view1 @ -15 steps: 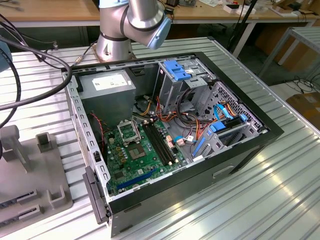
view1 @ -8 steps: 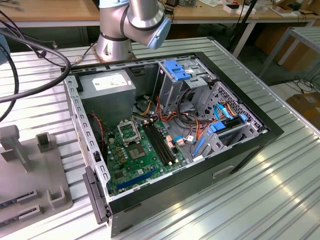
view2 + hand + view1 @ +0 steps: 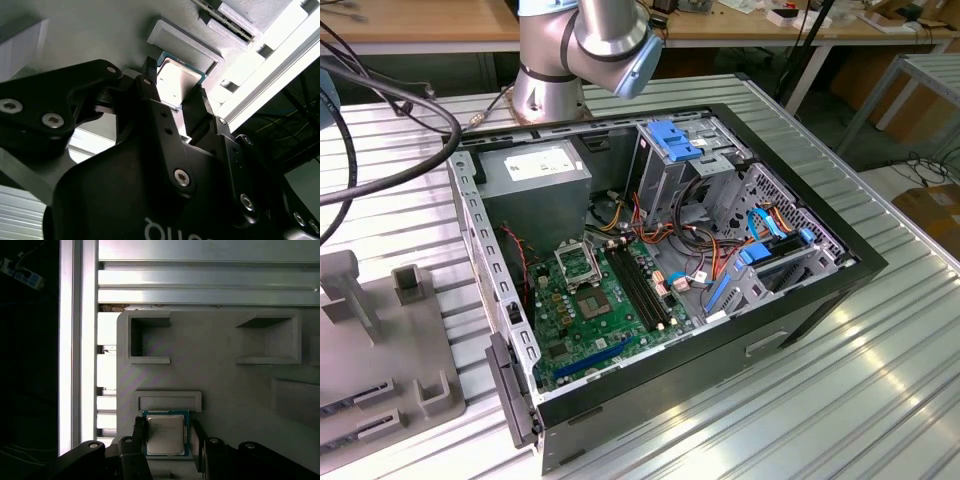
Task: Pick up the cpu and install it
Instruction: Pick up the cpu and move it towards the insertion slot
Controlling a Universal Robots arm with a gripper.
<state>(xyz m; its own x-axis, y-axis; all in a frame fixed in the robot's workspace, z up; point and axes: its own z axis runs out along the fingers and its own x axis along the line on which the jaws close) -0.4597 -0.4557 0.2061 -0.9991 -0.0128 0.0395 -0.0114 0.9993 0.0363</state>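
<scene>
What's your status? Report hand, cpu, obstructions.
Hand straddles cpu, unclear whether clamped. Chip flat on grey tray, not yet lifted. Nothing blocking the grasp.

Silver arm [image 3: 582, 40] with a pale blue joint cap; black fingers [image 3: 159, 112] studded with screws.

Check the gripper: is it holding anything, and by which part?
Cannot tell. The gripper straddles the cpu across two opposite edges, with the cpu on the grey tray, but whether it is clamped isn't clear.

silver-grey cpu [image 3: 165, 434] w/ green rim, black gripper [image 3: 168, 426], pale grey tray [image 3: 225, 390], green mobo [image 3: 582, 330]
</scene>
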